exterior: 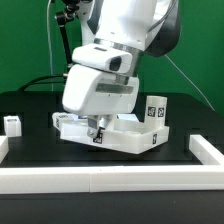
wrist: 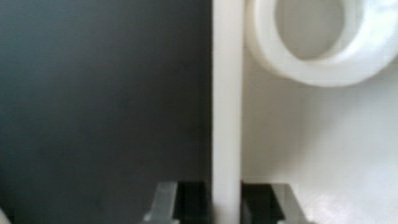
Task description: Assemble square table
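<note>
Now tabletop rim (wrist: 226, 90) lies between jaws of tool (wrist: 221, 203).

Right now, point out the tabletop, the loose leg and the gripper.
tabletop (exterior: 125, 140), exterior view, front rim wall.
loose leg (exterior: 12, 124), exterior view, its front face.
gripper (wrist: 224, 205), wrist view, midway between the fingertips straddling the rim.

black table (exterior: 35, 148) | white border bars (exterior: 110, 182) at edges | green backdrop (exterior: 20, 40)

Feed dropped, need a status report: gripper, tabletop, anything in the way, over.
Gripper shut on tabletop rim. Tabletop lying flat. One leg apart, at exterior view's left. Nothing blocking.
</note>
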Motion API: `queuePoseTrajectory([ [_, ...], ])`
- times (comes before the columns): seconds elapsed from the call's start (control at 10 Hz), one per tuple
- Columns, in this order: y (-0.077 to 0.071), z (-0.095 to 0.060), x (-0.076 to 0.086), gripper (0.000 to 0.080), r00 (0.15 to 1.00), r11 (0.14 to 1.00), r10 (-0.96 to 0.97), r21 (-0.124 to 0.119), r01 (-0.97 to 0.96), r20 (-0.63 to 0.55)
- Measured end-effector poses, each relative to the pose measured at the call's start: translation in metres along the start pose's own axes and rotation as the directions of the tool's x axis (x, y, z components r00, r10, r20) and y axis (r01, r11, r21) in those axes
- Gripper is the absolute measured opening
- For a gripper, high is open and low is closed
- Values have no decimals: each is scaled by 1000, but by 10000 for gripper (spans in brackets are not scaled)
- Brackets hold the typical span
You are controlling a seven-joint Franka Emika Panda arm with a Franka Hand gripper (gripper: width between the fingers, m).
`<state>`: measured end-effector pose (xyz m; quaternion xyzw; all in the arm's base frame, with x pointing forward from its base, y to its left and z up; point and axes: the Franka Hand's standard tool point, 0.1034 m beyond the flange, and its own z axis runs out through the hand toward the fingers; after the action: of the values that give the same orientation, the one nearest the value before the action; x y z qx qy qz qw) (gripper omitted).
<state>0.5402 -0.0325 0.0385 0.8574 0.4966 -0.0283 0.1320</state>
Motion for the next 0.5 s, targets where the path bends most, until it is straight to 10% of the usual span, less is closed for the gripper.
queuePoseTrajectory([
  [0.5, 19, -1, 33, 66, 961, 961, -274, -35, 275, 21],
])
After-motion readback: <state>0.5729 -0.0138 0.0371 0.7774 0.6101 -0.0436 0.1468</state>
